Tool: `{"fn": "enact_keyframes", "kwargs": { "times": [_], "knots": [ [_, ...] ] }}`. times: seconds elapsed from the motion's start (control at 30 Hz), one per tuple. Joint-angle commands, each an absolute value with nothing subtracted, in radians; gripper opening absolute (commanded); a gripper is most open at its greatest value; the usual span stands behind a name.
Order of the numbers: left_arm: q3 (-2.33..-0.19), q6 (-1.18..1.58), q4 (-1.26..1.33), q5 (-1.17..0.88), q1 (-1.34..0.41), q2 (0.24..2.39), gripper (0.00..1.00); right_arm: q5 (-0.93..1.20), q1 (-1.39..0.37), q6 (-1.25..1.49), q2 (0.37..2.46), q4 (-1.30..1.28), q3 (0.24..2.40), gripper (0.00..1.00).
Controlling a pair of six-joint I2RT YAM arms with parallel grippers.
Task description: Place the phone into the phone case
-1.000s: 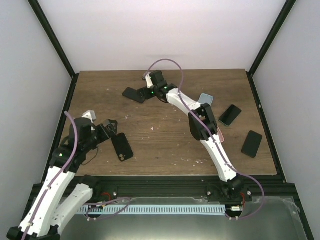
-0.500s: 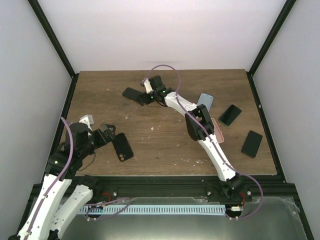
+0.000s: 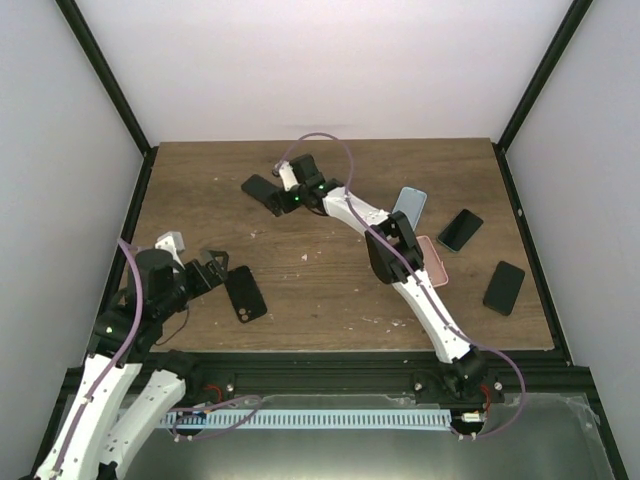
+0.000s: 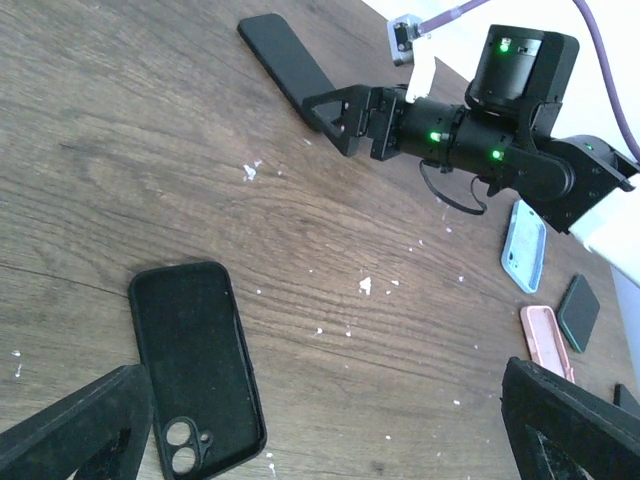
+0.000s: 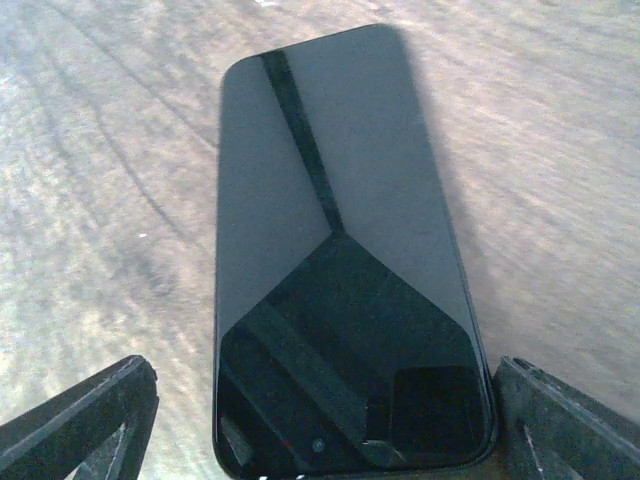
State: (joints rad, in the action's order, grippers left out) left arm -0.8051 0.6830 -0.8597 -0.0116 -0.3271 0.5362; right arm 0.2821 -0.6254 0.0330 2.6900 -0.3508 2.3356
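A black phone (image 3: 256, 187) lies screen up at the far middle-left of the table. My right gripper (image 3: 277, 200) is open, its fingers straddling the phone's near end. In the right wrist view the phone (image 5: 335, 240) fills the middle, and the gripper (image 5: 325, 430) has one finger at each side of it. An empty black phone case (image 3: 244, 293) lies open side up at the near left. My left gripper (image 3: 214, 268) is open and empty just left of it. In the left wrist view the case (image 4: 195, 365) lies ahead of the left finger (image 4: 75, 425).
A light blue case (image 3: 410, 206), a pink case (image 3: 436, 259) and two dark phones (image 3: 459, 229) (image 3: 503, 287) lie on the right side. The right arm stretches diagonally across the middle of the table. Walls and black frame posts ring the table.
My right gripper has come down onto the black phone's near end. My left arm has drawn back toward the near left. The case has not moved.
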Motion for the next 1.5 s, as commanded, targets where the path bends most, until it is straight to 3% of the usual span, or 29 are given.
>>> {"fn": "enact_keyframes", "kwargs": {
  "times": [0.0, 0.47, 0.63, 0.83, 0.93, 1.23, 1.47],
  "knots": [
    [-0.81, 0.69, -0.872, 0.039, -0.325, 0.538, 0.96, 0.361, -0.66, 0.015, 2.707, -0.363, 2.366, 0.91],
    [-0.916, 0.618, -0.834, 0.16, -0.32, 0.771, 0.96, 0.489, -0.742, 0.039, 2.564, -0.32, 2.186, 0.81],
    [-0.962, 0.58, -0.778, 0.145, -0.293, 0.923, 0.95, 0.39, -0.735, 0.08, 2.351, -0.261, 1.973, 0.77],
    [-1.06, 0.53, -0.727, 0.113, -0.241, 1.139, 1.0, 0.268, -0.726, 0.125, 2.038, -0.193, 1.643, 0.86],
    [-1.125, 0.523, -0.685, 0.12, -0.221, 1.264, 1.0, 0.218, -0.726, 0.143, 1.881, -0.178, 1.489, 0.99],
    [-1.437, 0.492, -0.652, 0.117, -0.212, 1.691, 0.93, 0.166, -0.724, 0.252, 1.431, -0.14, 1.144, 1.0],
    [-1.637, 0.443, -0.686, 0.163, -0.22, 1.972, 1.0, 0.109, -0.726, 0.238, 1.289, -0.16, 1.115, 1.0]
  ]
}}
